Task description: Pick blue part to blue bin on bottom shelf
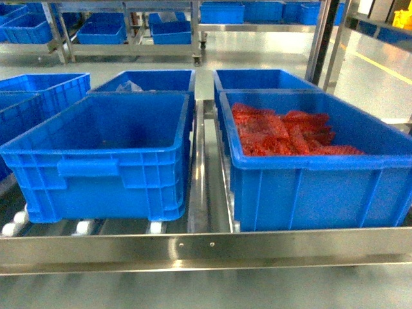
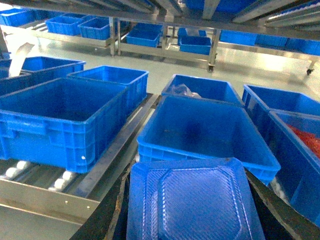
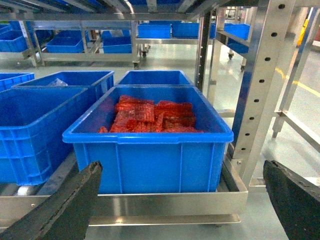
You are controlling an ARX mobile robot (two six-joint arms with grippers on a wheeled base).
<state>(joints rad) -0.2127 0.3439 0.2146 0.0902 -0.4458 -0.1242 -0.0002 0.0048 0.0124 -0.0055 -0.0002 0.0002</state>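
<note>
So the left gripper (image 2: pixel 192 220) pinches a blue part in front of the shelf's (image 1: pixel 206 248) front rail; right gripper's (image 3: pixel 185 200) fingers (image 3: pixel 65 205) are spread wide, facing the red-filled bin (image 3: pixel 150 150).

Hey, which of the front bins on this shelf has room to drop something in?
The front left bin looks empty, its floor bare between all four walls. The front right bin is crowded with red parts. Between them only the narrow divider rail is free.

Open-topped left bin (image 1: pixel 103 161) free above; right bin (image 1: pixel 309 187) crowded with red packets (image 1: pixel 283 132)
</note>
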